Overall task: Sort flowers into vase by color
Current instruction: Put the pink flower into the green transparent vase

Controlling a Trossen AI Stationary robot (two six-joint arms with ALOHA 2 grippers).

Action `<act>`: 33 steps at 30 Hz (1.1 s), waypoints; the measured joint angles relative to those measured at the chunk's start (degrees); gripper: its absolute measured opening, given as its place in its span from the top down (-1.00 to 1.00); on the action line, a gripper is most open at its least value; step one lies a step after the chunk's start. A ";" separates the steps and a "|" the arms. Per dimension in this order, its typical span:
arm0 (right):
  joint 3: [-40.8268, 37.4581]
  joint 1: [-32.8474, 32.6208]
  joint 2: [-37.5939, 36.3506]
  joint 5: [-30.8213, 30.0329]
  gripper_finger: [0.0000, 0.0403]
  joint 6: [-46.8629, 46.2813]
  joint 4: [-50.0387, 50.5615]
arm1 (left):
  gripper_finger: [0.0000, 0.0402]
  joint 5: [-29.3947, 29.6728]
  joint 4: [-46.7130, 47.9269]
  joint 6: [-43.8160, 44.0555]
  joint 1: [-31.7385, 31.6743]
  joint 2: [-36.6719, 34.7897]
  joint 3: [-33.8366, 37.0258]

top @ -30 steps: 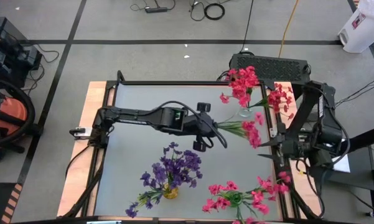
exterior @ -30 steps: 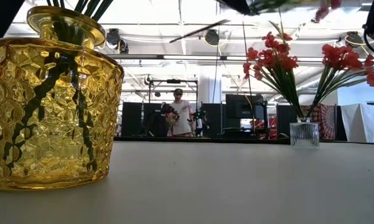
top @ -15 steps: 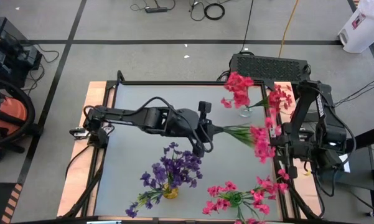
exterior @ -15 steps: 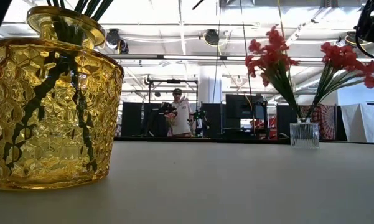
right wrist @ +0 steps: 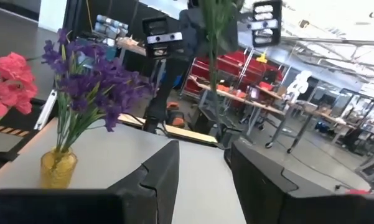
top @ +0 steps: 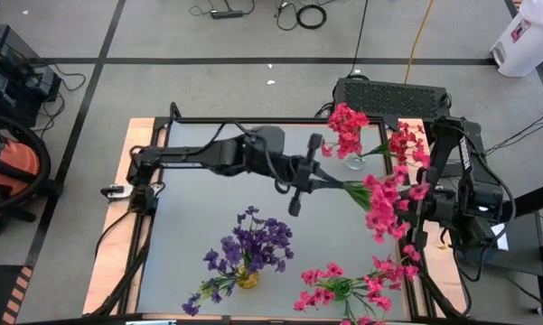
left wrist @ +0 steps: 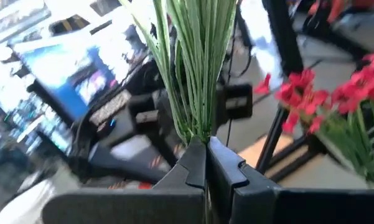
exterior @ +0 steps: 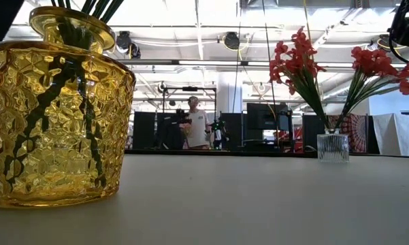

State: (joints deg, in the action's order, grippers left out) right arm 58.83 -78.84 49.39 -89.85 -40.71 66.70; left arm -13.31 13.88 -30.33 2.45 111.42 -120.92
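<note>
Left arm (top: 253,153) shifted rightward, grey tabletop (top: 199,208), workshop behind

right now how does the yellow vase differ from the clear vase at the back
The yellow vase is amber, squat and dimpled; the clear vase is colourless and ribbed. The yellow one holds purple flowers; the clear one holds red flowers. In the high view the yellow vase stands near the table's front edge, the clear one near its back edge. Both stand upright, stems spreading outward.

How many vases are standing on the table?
3. A yellow vase with purple flowers at the near edge, a vase of pink flowers to its right, and a clear vase at the far right. None seem hidden.
</note>
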 joint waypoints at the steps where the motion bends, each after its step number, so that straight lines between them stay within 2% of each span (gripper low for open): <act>1: 0.00 0.07 -0.03 -0.14 0.32 0.39 0.00 | 1.00 -1.97 -2.02 0.39 -0.42 0.76 0.00; 4: 0.00 1.12 -0.19 -0.20 0.32 1.01 -0.02 | 1.00 -5.73 -6.57 1.14 -1.47 3.20 0.02; 9: 0.02 3.04 -0.04 -0.17 0.32 0.71 -0.27 | 1.00 -6.66 -10.16 1.71 -2.64 6.79 0.07; 15: 0.02 4.82 -0.07 -0.18 0.32 0.87 -1.23 | 1.00 -10.64 -16.21 8.92 -3.16 8.89 0.09; 21: 0.02 6.58 -0.09 -0.17 0.32 0.89 -2.67 | 1.00 -10.85 -23.16 15.92 -2.44 11.10 0.07; 30: 0.02 9.51 -0.08 -0.13 0.32 1.51 -7.59 | 1.00 -10.72 -27.75 17.92 -1.61 13.47 0.02; 33: 0.02 9.96 -0.09 0.72 0.32 4.54 -12.01 | 1.00 -10.65 -28.55 18.01 -1.86 14.65 0.02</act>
State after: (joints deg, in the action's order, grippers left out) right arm 58.85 -68.88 49.30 -89.13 -36.17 54.69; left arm -23.97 -14.67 -12.32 0.59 126.08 -120.90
